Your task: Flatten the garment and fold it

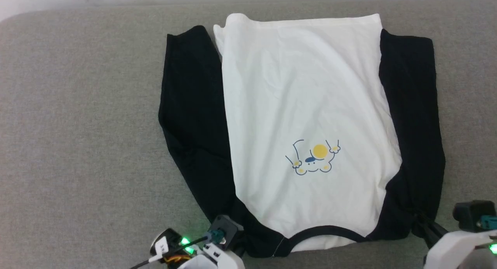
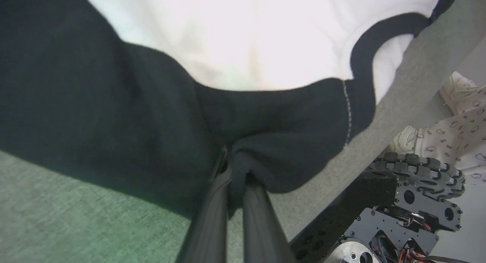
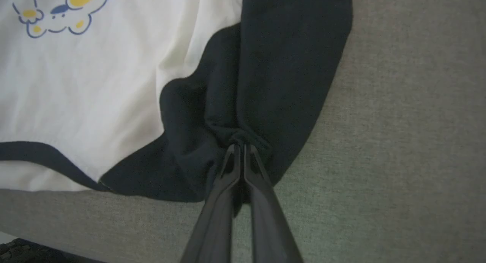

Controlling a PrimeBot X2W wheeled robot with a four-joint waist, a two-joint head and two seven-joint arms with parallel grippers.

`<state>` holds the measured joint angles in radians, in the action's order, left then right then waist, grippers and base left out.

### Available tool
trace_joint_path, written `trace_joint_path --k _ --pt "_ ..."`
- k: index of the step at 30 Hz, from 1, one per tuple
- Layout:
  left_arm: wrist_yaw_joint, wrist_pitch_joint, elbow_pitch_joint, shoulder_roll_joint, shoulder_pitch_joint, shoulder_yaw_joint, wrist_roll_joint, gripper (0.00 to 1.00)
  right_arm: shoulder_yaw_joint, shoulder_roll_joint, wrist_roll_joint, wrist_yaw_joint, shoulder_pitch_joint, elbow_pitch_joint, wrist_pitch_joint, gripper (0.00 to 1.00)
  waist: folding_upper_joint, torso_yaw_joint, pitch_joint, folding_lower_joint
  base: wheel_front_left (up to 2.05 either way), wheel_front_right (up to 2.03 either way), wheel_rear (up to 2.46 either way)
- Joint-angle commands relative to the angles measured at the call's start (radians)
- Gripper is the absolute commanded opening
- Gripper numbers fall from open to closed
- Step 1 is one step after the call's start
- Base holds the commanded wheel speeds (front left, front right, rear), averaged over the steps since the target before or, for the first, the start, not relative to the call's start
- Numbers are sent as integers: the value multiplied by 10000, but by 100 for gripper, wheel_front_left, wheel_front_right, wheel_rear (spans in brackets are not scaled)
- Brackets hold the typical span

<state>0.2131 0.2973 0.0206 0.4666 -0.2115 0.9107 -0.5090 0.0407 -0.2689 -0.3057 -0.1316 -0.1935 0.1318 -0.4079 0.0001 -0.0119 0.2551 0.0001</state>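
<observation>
I'm clamping left gripper [image 2: 232, 162] and right gripper [image 3: 240, 148] on the shirt [image 1: 303, 106], at its black shoulders; holding both corners, likely for an even fold

Flat-spread garment [image 1: 306, 106]: white body w/ blk sleeves, print up, collar at near edge.
</observation>
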Motion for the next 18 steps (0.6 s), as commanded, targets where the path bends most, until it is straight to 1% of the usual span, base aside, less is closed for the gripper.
trace_joint_path --k 1,5,9,10,11,12,13,14,15,16,18 --pt "-148 -63 -341 -128 -279 66 27 0 -118 9 35 9 294 -283 110 0 -1 10 83 -1 0 0 0" --pt "-470 -102 -1331 -506 -670 158 -69 0 -465 -34 146 9 842 -1229 265 0 -1 0 151 -1 0 0 0" --pt "-550 -61 -2086 -818 -771 169 -273 0 -649 22 199 9 1158 -1931 432 0 -1 22 108 -1 0 0 0" --pt "-538 -79 -2176 -876 -763 152 -321 0 -674 34 186 9 1185 -2034 439 7 -1 32 102 -1 0 0 0" --pt "-502 -108 -2233 -921 -741 121 -369 0 -673 51 160 9 1192 -2108 440 31 -1 41 93 -1 0 0 0" --pt "-470 -117 -2255 -954 -689 82 -449 12 -663 61 132 9 1178 -2160 423 45 -1 48 79 -1 0 0 0" --pt "-432 -153 -2237 -972 -624 28 -531 32 -669 49 104 9 1142 -2186 382 78 -1 58 55 -1 0 0 0" --pt "-379 -234 -2174 -963 -561 -27 -570 49 -661 43 55 9 1093 -2165 349 100 -1 66 23 -1 0 0 0" --pt "-306 -337 -2073 -953 -471 -111 -635 91 -602 64 -36 9 1038 -2094 358 100 -1 82 -20 -1 0 0 0" --pt "-212 -448 -1934 -941 -361 -219 -718 100 -511 90 -150 9 959 -1984 357 100 -1 105 -70 -1 0 0 0" --pt "6 -697 -1503 -853 -95 -476 -885 100 -276 127 -397 9 749 -1620 291 100 -1 139 -178 -1 0 0 0"
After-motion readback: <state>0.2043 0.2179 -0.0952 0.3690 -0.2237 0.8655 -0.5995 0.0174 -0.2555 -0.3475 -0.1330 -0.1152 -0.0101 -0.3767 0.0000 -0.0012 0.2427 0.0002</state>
